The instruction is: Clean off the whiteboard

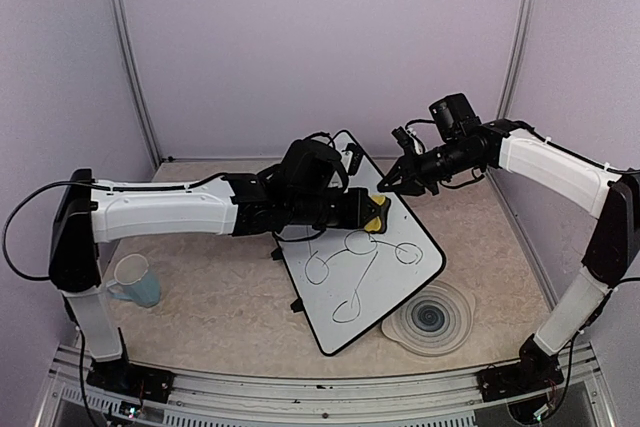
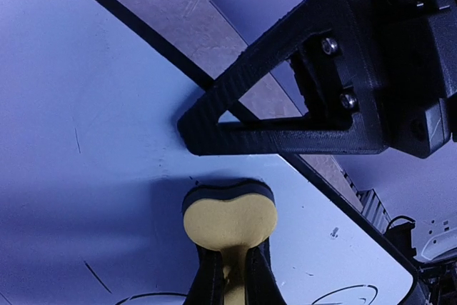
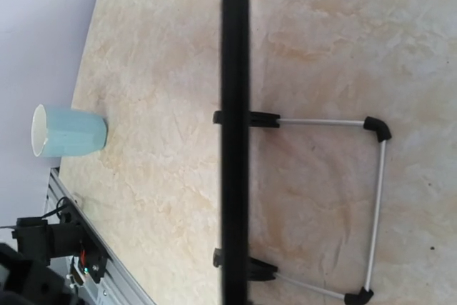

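— Whiteboard (image 1: 397, 282)?
— Mid-desk (image 1: 220, 297), corner-on to the arms, black marker loops (image 1: 322, 267) across it.
— Left claw (image 1: 368, 215)?
— Clamped shut on a yellow eraser (image 1: 376, 220), set against the board's far part.
— Right claw (image 1: 392, 183)?
— At the board's far edge; impossible to tell how far open.

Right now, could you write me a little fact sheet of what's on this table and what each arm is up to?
whiteboard: on the table, black marker loops and lines on it
eraser: yellow with a dark pad, pad against the board's far part
left gripper: shut on the eraser
right gripper: at the board's far edge; open or shut unclear
mug: pale blue, left of the board
plate: grey, ringed, by the board's near right corner
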